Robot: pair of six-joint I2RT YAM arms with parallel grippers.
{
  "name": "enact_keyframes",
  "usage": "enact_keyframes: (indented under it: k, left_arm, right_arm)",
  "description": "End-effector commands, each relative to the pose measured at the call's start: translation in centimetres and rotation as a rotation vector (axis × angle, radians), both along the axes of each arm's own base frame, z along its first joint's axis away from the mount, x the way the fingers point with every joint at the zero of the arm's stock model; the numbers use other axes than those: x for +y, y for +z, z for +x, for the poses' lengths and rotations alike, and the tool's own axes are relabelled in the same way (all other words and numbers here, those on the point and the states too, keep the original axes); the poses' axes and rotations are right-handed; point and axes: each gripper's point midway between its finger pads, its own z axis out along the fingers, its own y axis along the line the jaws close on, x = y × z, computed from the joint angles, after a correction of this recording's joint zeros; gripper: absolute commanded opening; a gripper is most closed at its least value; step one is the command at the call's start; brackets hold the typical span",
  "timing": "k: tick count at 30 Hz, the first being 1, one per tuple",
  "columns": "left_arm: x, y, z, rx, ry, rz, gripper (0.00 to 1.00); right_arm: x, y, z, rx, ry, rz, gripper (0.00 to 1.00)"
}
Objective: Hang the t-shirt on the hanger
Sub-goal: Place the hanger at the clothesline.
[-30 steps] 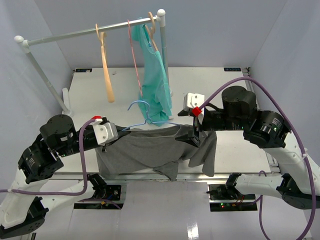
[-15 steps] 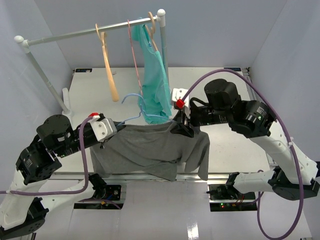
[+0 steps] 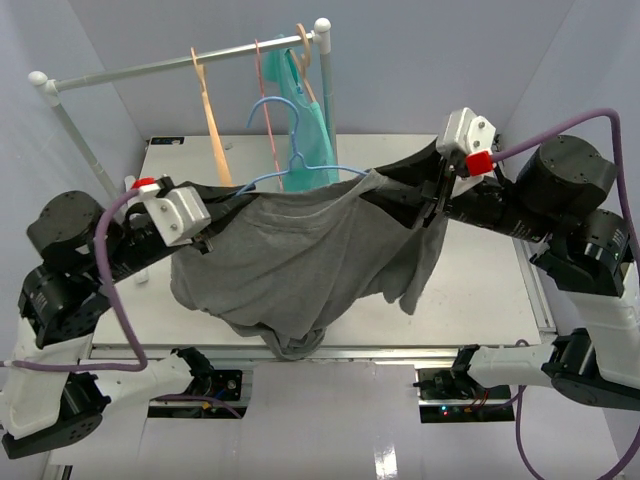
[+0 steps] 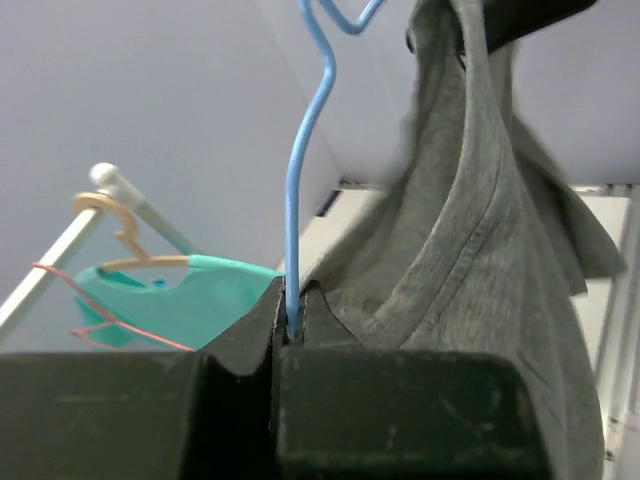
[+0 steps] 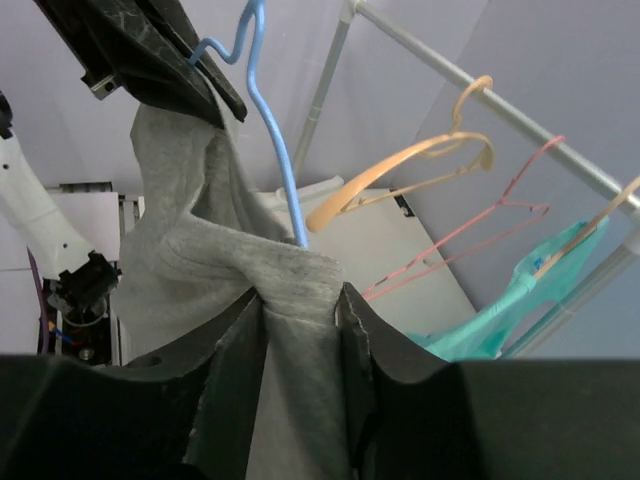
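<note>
The grey t-shirt hangs stretched in the air between my two grippers, its lower part sagging to the table's front edge. The light-blue hanger runs along its top edge, hook up. My left gripper holds the left end; in the left wrist view its jaws are shut on the hanger's blue wire, with t-shirt cloth just beside. My right gripper is at the right shoulder. There its jaws are shut on a fold of t-shirt, the hanger wire rising behind.
A white rail crosses the back, carrying a tan hanger, a thin pink hanger and a teal garment. Its post stands close behind the blue hook. The white table lies below.
Both arms have risen, lifting t-shirt and hanger off the table towards the rail. My right gripper has closed on the t-shirt's right shoulder.
</note>
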Motion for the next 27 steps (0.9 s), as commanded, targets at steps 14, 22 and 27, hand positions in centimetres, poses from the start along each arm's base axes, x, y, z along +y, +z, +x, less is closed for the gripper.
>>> enact_keyframes:
  k: [14, 22, 27]
  left_arm:
    - [1.0, -6.5, 4.3, 0.212, 0.238, -0.113, 0.98]
    - [4.8, -3.9, 4.6, 0.208, 0.391, -0.214, 0.98]
    - [6.3, -3.7, 4.5, 0.193, 0.437, -0.233, 0.98]
  right_arm:
    - [2.3, -14.3, 2.4, 0.291, -0.088, -0.069, 0.08]
    - [3.1, -15.9, 5.7, 0.344, -0.238, -0.141, 0.08]
    - [3.5, -19.4, 4.9, 0.367, -0.185, -0.238, 0.08]
